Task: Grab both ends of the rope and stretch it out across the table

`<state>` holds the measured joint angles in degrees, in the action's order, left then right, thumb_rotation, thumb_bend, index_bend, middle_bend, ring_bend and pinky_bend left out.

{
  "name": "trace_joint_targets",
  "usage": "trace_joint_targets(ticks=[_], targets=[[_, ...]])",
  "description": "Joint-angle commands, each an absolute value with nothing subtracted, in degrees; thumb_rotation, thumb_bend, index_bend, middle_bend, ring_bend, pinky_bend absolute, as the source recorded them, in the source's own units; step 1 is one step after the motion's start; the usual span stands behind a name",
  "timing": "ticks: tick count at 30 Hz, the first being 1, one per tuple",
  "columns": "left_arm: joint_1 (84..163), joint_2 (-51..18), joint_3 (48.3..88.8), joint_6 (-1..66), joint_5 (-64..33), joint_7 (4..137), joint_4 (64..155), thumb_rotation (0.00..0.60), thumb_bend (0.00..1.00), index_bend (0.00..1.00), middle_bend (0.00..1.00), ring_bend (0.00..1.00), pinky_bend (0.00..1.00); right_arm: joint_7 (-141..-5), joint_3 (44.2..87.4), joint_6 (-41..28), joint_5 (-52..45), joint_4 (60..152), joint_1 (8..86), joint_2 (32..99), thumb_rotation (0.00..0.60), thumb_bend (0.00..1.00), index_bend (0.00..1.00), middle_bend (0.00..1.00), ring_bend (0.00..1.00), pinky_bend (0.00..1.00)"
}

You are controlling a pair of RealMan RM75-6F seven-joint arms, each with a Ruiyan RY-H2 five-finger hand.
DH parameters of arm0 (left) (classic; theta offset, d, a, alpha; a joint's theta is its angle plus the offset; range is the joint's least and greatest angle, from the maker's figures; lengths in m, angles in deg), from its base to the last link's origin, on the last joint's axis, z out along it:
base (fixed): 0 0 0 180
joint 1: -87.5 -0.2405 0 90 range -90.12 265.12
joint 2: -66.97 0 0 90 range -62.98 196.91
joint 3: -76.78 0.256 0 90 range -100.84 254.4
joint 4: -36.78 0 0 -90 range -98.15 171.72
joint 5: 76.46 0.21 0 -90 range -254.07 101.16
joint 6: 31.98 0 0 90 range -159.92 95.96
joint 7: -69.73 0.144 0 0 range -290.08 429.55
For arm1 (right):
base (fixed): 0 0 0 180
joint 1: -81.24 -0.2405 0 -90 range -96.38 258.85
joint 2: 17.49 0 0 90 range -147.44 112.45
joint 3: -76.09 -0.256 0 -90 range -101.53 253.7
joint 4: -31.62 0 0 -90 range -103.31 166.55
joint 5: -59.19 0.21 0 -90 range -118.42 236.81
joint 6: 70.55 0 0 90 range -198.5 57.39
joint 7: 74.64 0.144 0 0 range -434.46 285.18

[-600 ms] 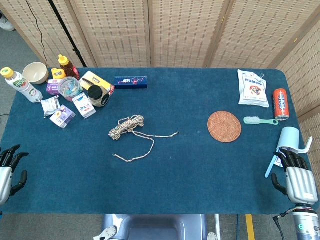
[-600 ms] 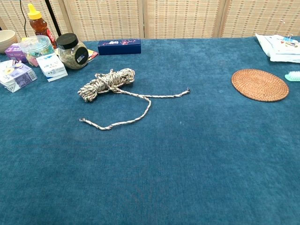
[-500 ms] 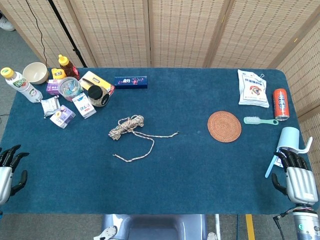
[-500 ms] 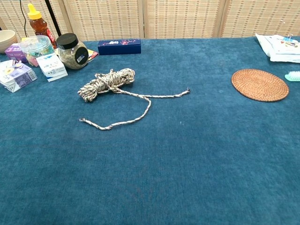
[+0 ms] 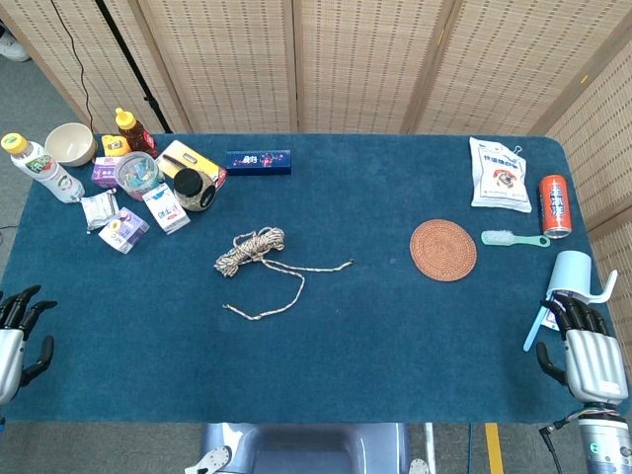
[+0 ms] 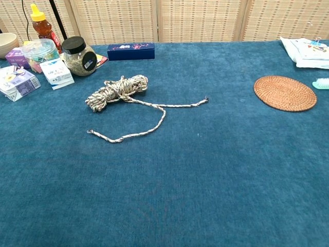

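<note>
A: Starting at the far left, where is the left hand (image 5: 14, 336)?

B: Low at the table's (image 5: 395, 346) near-left corner, over the cloth, holding nothing. Its dark fingers (image 5: 22, 301) are apart and slightly curled. I would judge it is parked there, leaving the work area free.

A: And the clutter just beyond it?

B: A yellow-capped bottle (image 5: 39, 169), a bowl (image 5: 69, 143), a honey bottle (image 5: 130, 130), a black-lidded jar (image 6: 78, 55) and small cartons (image 6: 55, 72) crowd the far-left corner. They look pushed aside so the middle is open for stretching.

A: The rope (image 6: 117, 91) itself?

B: Left of centre, mostly a bundled coil, with two loose tails running out from it. One tail curves down to an end (image 6: 90, 132) toward the near left; the other runs to an end (image 6: 206, 98) pointing right. Neither end is touched by anything. Handily, each end lies toward the hand that I would expect to take it.

A: Further right?

B: A round woven mat (image 6: 285, 92), then a brush (image 5: 513, 238), a white pouch (image 5: 499, 174) and a red can (image 5: 554, 205) by the far-right edge, all well apart from the rope.

A: The right hand (image 5: 585, 352)?

B: At the near-right corner, empty, fingers (image 5: 581, 317) loosely apart, close by a pale blue cup (image 5: 571, 275). The task looks not yet begun; both hands face a long reach inward.
</note>
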<state>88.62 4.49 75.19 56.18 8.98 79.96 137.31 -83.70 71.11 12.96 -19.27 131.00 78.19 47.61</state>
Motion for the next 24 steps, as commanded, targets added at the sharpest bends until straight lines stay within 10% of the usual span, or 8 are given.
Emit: trace_joint_targets(ticks=[1,24], targets=[[88.6,4.6,75.2,56.2,9.0,80.0,137.4,0.6,0.48,0.27,0.14,0.14,0.05,-83.6,71.1,12.9,-19.2,130.9,78.3,47.7,0.6,0.44,0.19,0.14,0.11,0.12],[89.5,5.1,75.0,55.7,9.8,81.8,138.4,0.6,0.48,0.27,0.14,0.14,0.05,-77.6,67.9,7.0,-21.8,126.8,71.6,49.5,0.6,0.41,0.28,0.21,0.21,0.19]])
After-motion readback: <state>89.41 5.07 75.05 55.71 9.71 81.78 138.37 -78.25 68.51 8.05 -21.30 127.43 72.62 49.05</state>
